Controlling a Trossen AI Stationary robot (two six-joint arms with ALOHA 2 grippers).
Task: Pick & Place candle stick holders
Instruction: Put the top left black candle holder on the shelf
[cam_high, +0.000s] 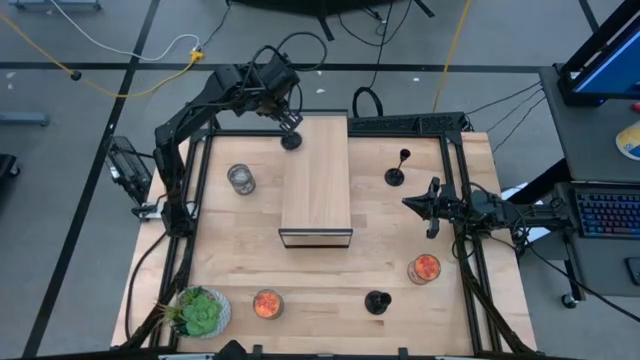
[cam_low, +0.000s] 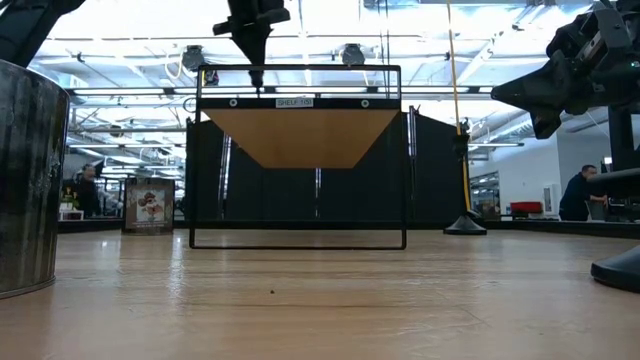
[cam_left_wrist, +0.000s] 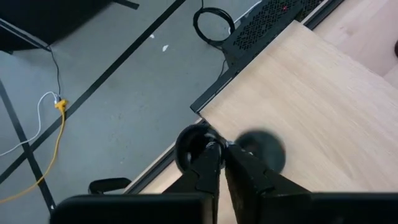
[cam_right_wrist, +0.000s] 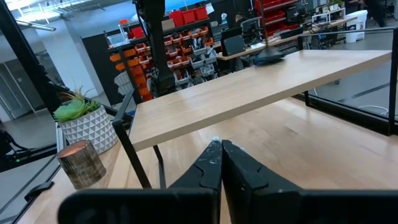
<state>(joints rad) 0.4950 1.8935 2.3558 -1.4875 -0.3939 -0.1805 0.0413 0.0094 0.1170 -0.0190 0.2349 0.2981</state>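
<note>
One black candle stick holder (cam_high: 291, 142) stands on the far left corner of the wooden shelf top (cam_high: 315, 185). My left gripper (cam_high: 290, 124) reaches it from the far left, fingers nearly shut over it. In the left wrist view its round base (cam_left_wrist: 189, 146) shows beside my fingertips. A taller holder (cam_high: 397, 172) stands on the table right of the shelf. A squat one (cam_high: 377, 301) sits near the front edge. My right gripper (cam_high: 432, 208) waits shut at the right side, touching nothing. My left gripper (cam_left_wrist: 222, 157) pinches the holder's thin upright part (cam_low: 257, 72) between its fingertips, which slant down from the far left. The fingers hide the exact spot. The holder stands upright, its base on the shelf top near the corner.
A metal tin (cam_high: 241, 179) stands left of the shelf. A potted plant (cam_high: 200, 312) and an orange glass (cam_high: 267, 304) sit at the front left, and another orange glass (cam_high: 424, 268) at the front right. A black frame rail (cam_high: 455, 200) edges the table.
</note>
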